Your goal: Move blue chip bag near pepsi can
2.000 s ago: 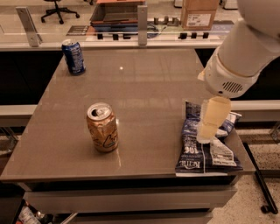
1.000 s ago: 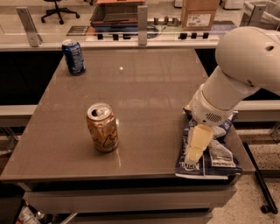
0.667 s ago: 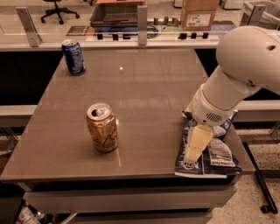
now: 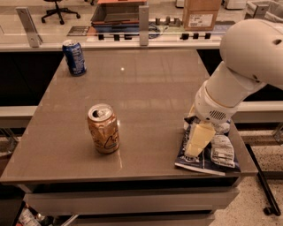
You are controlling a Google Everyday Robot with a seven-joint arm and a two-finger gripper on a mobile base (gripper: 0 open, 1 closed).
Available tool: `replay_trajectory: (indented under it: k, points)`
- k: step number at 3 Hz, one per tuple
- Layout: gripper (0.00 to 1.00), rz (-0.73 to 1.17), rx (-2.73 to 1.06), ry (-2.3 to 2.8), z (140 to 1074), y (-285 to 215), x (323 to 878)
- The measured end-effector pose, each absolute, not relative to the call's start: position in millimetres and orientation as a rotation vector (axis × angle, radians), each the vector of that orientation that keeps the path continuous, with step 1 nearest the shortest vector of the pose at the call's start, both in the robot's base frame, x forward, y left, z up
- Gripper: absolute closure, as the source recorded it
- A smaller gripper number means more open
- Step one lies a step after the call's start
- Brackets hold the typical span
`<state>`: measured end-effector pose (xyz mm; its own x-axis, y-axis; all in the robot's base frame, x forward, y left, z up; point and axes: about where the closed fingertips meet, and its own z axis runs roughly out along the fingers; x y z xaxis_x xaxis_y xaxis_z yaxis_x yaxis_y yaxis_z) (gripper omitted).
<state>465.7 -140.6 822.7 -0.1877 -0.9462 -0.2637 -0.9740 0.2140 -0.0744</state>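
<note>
**Camera view.** We observed the gripper [image 4: 197, 140] resting on the blue chip bag [image 4: 219, 152] at the front right corner of the table [image 4: 146, 84]. Its pale end lay against the bag's upper face. The claw was closing on the foil. The bag lay flat and crumpled, with its lower edge at the table's front edge. The white arm [image 4: 247, 57] reached in from the right above it. The pepsi can [image 4: 74, 58] stood upright at the far left corner, well apart from the bag. A gold can [image 4: 103, 129] stood upright left of centre, near the front. Behind the table we noted a cardboard box [image 4: 201, 14], a dark tray [image 4: 117, 13] and an office chair [image 4: 59, 8].
</note>
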Motion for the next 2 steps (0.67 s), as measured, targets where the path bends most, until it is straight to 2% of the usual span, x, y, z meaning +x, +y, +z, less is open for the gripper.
replay_trajectory:
  k: [1, 2]
  points:
    - [1.00, 0.159, -1.818, 2.237, 824.9, -140.6, 465.7]
    - [1.00, 0.159, -1.818, 2.237, 824.9, -140.6, 465.7]
